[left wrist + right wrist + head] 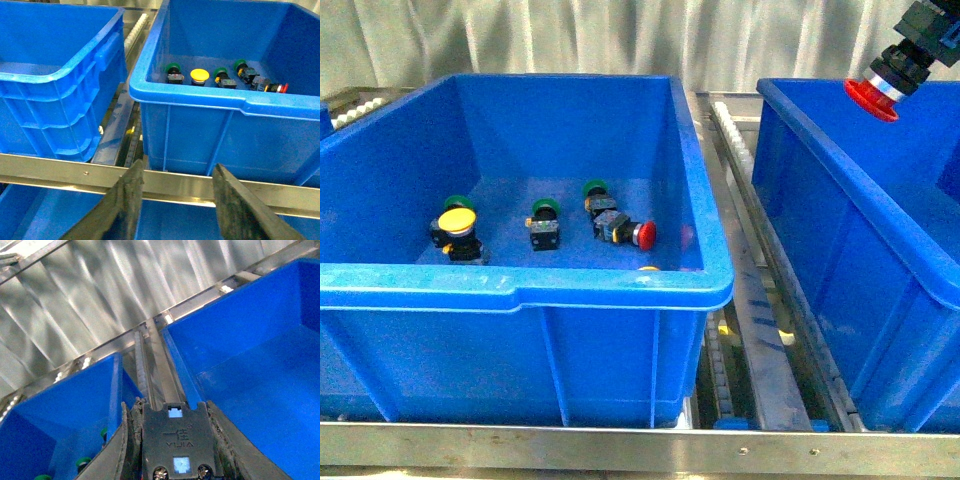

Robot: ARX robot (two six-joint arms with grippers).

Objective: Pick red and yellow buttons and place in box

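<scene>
The right claw (173, 412) gripped a red button (873, 100) by its flat-sided dark body, probably rigid and light. The smooth domed cap beyond its fingertips looked slippery. The left claw (175, 205) gaped empty.

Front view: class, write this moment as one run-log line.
right gripper: shut on red button, over right box | left gripper: open, empty | left box: yellow button, second red button unpicked
</scene>
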